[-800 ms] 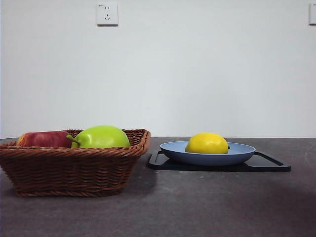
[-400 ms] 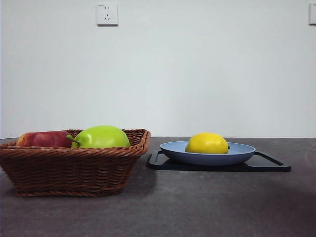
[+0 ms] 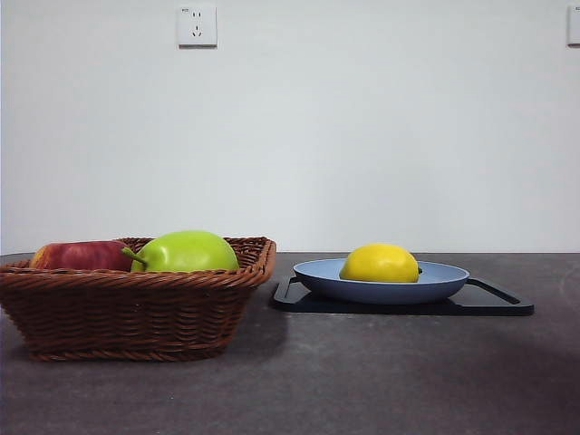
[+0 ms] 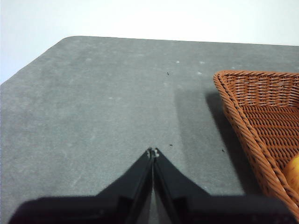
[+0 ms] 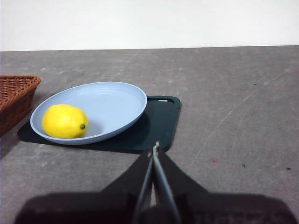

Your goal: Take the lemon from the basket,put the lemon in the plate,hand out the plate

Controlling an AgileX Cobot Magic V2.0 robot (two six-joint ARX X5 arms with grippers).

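Observation:
The yellow lemon (image 3: 379, 263) lies in the light blue plate (image 3: 444, 283), which rests on a flat black tray (image 3: 494, 305). In the right wrist view the lemon (image 5: 64, 121) sits at one side of the plate (image 5: 112, 105). My right gripper (image 5: 153, 148) is shut and empty, held above the table short of the tray. The brown wicker basket (image 3: 127, 313) stands at the left in the front view. My left gripper (image 4: 152, 152) is shut and empty over bare table beside the basket (image 4: 261, 112). Neither arm shows in the front view.
A red apple (image 3: 80, 256) and a larger yellow-green stemmed fruit (image 3: 186, 252) lie in the basket. The black tray (image 5: 156, 123) reaches past the plate's rim. A wall socket (image 3: 197, 25) is on the wall behind.

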